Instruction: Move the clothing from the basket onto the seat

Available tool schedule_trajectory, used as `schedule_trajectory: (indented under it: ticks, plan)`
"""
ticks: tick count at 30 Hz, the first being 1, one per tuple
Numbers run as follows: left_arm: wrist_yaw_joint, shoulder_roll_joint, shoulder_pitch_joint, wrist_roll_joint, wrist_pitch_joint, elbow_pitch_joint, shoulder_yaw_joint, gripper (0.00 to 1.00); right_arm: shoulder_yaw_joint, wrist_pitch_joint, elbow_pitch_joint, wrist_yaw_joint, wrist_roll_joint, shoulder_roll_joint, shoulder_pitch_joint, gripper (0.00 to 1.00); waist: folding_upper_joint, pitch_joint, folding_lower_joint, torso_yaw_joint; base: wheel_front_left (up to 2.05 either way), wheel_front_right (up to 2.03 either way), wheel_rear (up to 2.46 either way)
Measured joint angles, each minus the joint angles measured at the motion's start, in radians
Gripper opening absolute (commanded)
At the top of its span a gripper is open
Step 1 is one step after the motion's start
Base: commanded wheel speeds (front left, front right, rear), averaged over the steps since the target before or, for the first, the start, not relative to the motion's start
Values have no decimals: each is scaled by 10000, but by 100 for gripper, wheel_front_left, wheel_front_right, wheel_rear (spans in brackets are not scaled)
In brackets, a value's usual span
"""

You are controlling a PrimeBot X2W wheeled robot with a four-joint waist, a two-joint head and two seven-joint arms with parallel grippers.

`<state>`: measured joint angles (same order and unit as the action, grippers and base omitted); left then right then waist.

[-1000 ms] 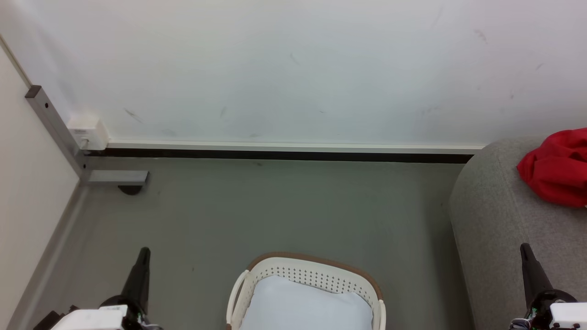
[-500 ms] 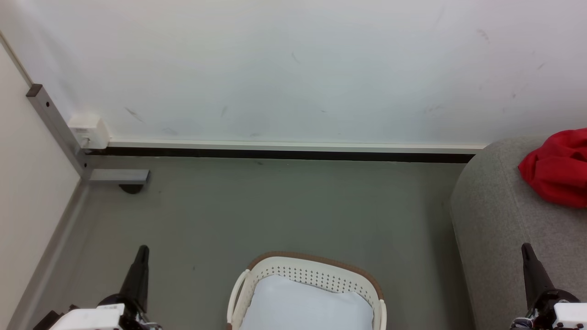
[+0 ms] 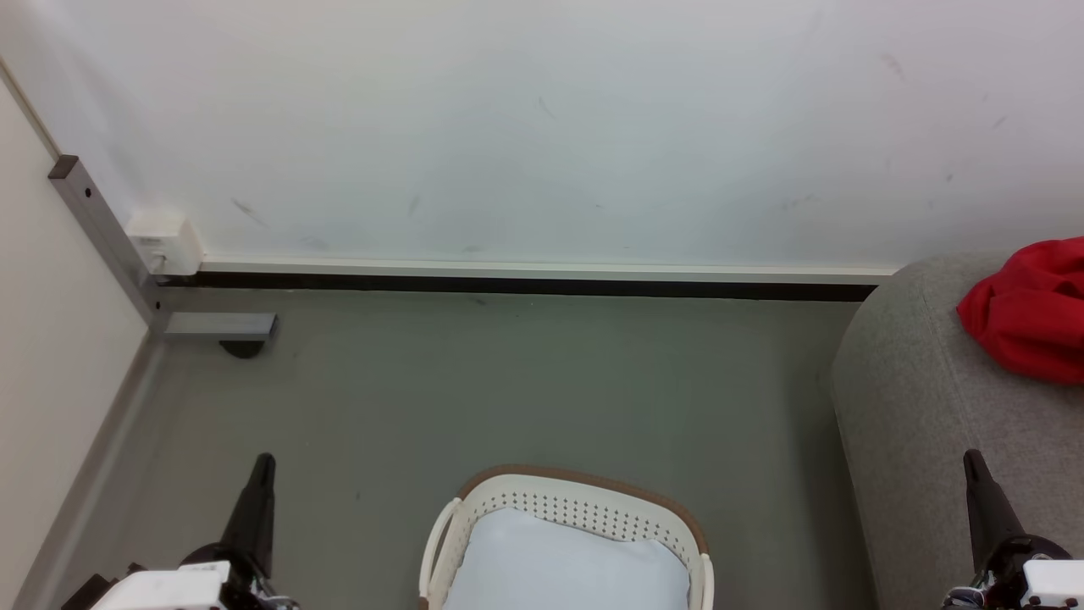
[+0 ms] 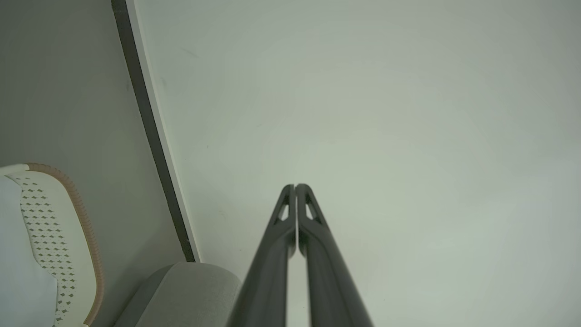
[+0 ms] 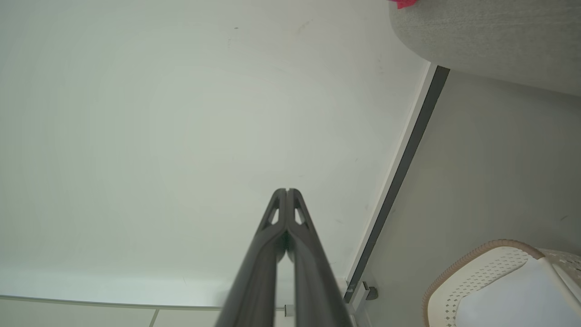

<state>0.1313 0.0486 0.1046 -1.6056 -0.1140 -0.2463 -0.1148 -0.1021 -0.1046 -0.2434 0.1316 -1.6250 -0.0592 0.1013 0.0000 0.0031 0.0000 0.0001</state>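
The red clothing (image 3: 1029, 309) lies bunched on the light grey seat (image 3: 923, 398) at the right edge of the head view; a red scrap of the clothing (image 5: 401, 3) peeks over the seat (image 5: 490, 36) in the right wrist view. The white basket (image 3: 576, 512) with a brown rim stands on the floor at bottom centre, with a pale white lining inside. My left gripper (image 3: 264, 462) is shut at the lower left, left of the basket. My right gripper (image 3: 971, 457) is shut at the lower right, over the seat's front. Both point at the wall, holding nothing (image 4: 295, 186) (image 5: 286, 190).
A white wall with a dark skirting strip (image 3: 525, 286) runs behind the grey floor (image 3: 508, 381). A grey metal post and bracket (image 3: 110, 246) with a small white box (image 3: 161, 244) stand in the left corner. Basket (image 4: 54, 245) and seat corner (image 4: 181, 290) show in the left wrist view.
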Motion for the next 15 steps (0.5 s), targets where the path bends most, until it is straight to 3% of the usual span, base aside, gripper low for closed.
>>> schedule_trajectory:
  ticks: [15]
  plan:
    - [0,0,1,0,0,0,0,0,-23,-12,0,2,29,13,1,0,0,0,0,-1,0,0,0]
